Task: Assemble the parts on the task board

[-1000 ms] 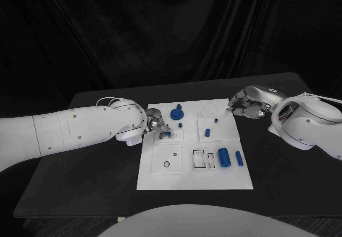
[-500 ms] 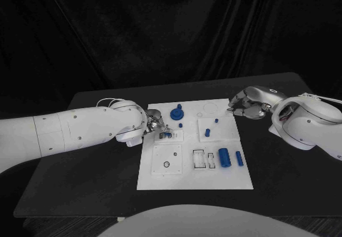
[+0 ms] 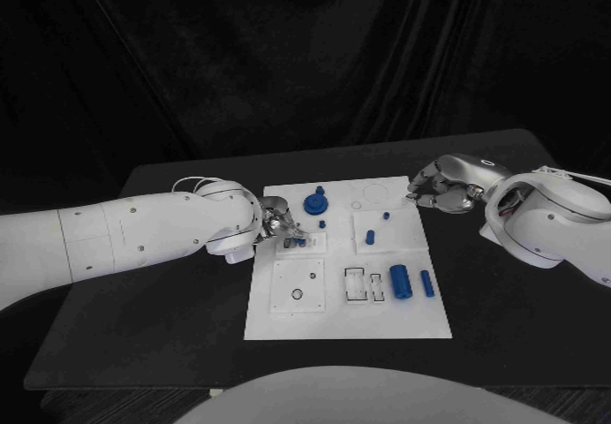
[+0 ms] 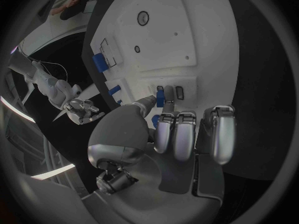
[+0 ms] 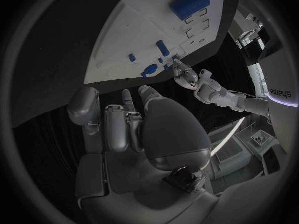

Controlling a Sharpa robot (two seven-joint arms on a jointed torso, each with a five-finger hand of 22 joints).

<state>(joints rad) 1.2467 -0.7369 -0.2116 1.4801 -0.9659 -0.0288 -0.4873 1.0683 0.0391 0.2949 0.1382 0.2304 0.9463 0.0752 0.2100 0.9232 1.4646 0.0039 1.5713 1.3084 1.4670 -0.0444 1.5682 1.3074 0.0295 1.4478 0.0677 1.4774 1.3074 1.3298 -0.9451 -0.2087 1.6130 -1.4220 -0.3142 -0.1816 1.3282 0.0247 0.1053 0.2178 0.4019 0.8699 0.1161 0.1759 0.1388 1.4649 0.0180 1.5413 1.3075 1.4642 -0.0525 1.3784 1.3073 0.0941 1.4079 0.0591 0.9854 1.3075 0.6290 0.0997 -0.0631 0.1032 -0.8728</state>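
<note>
The white task board (image 3: 382, 320) lies mid-table. My left hand (image 3: 278, 221) reaches over its near-left upper part and pinches a small blue part (image 3: 296, 239) between thumb and a finger. In the left wrist view that blue part (image 4: 160, 95) stands at a small slot (image 4: 179, 92) of the board (image 4: 187, 35), below the left hand (image 4: 169, 134). My right hand (image 3: 441, 192) hovers by the board's far right corner, fingers curled in, holding nothing. The right wrist view shows the right hand (image 5: 124, 124) above the dark table beside the board (image 5: 140, 32).
On the board stand a blue gear-like part (image 3: 316, 205), short pegs (image 3: 371, 237), a thick blue cylinder (image 3: 401, 281) and a thinner one (image 3: 426, 283). Rectangular slots (image 3: 363, 284) and a round hole (image 3: 298, 294) lie nearer me. Black table (image 3: 140, 336) surrounds the board.
</note>
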